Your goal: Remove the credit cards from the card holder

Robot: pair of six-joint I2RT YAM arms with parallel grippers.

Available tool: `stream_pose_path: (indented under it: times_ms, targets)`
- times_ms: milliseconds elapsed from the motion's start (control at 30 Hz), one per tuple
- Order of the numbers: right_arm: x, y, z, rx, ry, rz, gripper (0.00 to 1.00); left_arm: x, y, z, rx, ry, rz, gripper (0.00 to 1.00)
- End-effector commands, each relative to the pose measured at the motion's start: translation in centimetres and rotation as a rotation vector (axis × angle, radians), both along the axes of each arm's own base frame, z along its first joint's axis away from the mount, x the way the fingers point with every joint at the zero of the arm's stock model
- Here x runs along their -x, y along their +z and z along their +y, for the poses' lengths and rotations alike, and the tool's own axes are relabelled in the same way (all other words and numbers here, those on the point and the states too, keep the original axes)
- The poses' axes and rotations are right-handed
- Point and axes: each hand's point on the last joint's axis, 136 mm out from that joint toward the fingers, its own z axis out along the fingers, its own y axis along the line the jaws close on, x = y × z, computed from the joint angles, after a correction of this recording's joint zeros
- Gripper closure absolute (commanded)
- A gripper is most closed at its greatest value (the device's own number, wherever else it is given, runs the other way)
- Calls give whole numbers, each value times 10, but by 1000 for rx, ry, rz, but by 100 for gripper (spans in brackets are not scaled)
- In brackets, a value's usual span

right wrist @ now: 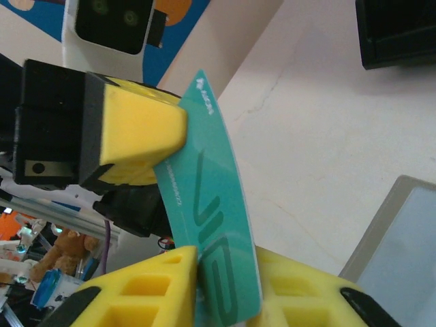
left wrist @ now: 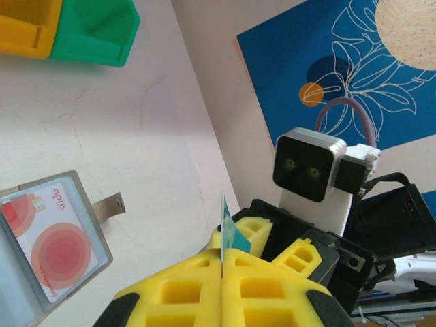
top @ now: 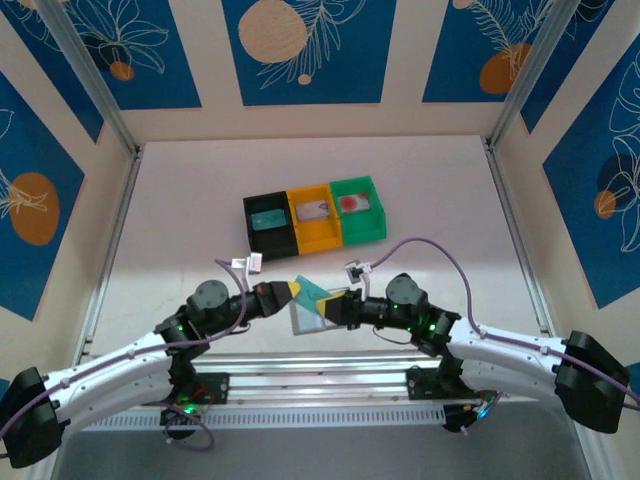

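Now | left claw (left wrist: 222, 267) — clenched on teal VIP card (right wrist: 211, 184) | right claw (right wrist: 228, 274) — clenched on it too

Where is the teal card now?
In the top view, the teal card sits centre front between the left hand and right hand, near the card holder.

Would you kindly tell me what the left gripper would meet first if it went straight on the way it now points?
Most likely the right gripper: its yellow fingers sit just ahead, flanking the teal card that the left gripper pinches. Depth is unclear.
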Motion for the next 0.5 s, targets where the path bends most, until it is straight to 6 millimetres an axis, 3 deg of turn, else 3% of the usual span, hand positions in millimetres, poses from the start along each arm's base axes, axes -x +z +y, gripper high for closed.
stream_pose_path:
  times_ms: [0,167,333,467]
  targets:
    - [-3,20,1,-48,-19,-48,83,3,3,-4,20,-12,-10,100]
    - [-5,20,-1,-38,-39,-42,100,3,4,-5,18,-18,-18,81]
    - [-6,22,-9,-22,-58,-45,100,7,9,-2,-30,-37,-52,62]
    - [-1,24,-19,-6,-40,-33,100,14,11,7,-168,-76,-108,52]
